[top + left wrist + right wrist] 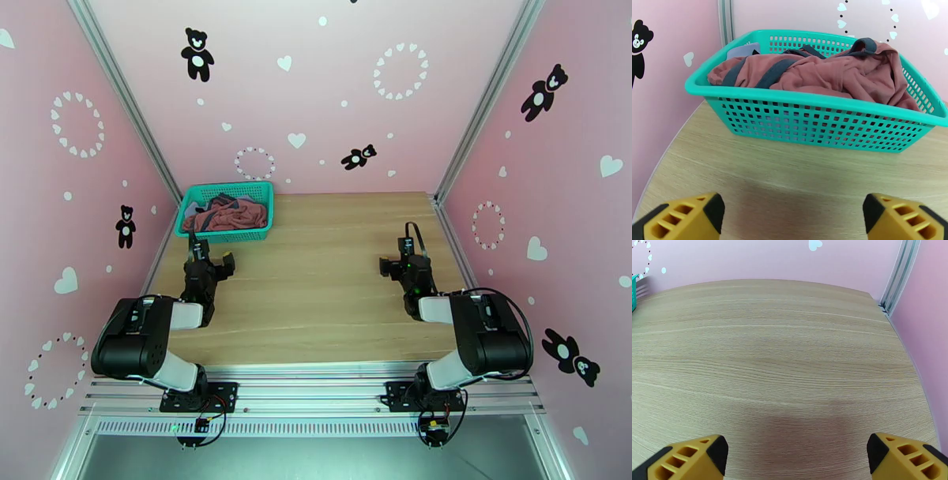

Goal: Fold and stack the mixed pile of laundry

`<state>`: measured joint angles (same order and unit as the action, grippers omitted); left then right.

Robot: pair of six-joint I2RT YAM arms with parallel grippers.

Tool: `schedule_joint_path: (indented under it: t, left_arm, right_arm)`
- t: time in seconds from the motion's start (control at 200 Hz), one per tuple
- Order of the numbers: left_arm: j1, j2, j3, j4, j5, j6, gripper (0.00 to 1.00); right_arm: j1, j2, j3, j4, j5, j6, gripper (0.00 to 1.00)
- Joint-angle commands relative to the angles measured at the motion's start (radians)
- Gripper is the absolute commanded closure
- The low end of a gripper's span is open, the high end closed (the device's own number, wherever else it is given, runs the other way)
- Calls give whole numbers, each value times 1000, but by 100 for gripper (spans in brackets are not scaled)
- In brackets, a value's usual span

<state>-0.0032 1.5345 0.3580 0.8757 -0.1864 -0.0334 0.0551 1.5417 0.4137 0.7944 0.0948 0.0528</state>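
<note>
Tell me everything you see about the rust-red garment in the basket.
The rust-red garment is soft, matte cloth with dark navy bands along its edges. It lies crumpled, unfolded, in the teal mesh basket, filling most of it and rising above the rim at the right, where a navy-trimmed loop sticks up. A pale lavender cloth shows behind it in the far left corner.

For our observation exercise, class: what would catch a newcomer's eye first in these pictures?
The teal basket at the table's far left corner, heaped with a rust-red tank top, stands out first. Around it rise pink walls dotted with black teddy bears and white hearts. The left claw and right claw both hang open over the wood.
</note>
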Motion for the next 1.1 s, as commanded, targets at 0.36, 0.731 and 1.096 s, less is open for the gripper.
schedule_joint_path:
  t: [0.36, 0.731, 1.096]
  left_arm:
    - [-4, -5, 15, 12, 19, 12, 1]
    - [-3, -5, 14, 12, 19, 12, 1]
    - [-3, -6, 11, 18, 16, 12, 1]
  right_arm:
    - [-1, -12, 2, -8, 5, 13, 1]
    - [-5, -12, 4, -9, -4, 13, 1]
    - [-9, -15, 1, -7, -16, 13, 1]
